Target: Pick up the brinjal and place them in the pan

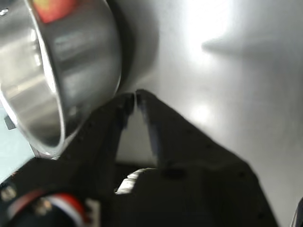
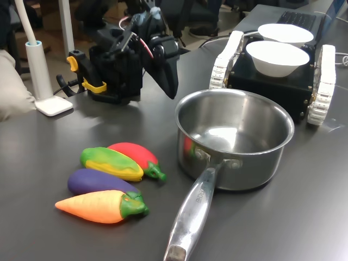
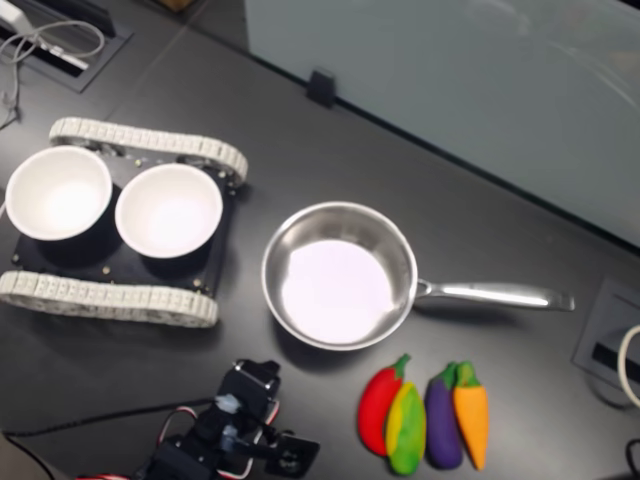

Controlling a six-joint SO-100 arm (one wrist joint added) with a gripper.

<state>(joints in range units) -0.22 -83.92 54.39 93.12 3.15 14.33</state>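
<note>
One glossy brinjal (image 2: pixel 98 182) looks light and slippery, grab mid-body; gripper (image 1: pixel 136 96) clenched empty, pan (image 2: pixel 237 163) empty.

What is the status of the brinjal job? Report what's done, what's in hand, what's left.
Done: nothing visible. The pan is empty, and the brinjal lies on the table between the carrot and the yellow-green vegetable.
In hand: nothing. The gripper is shut and empty, beside the pan, away from the vegetables.
Left: reach the brinjal, grasp it, carry it over, release it into the pan.
</note>
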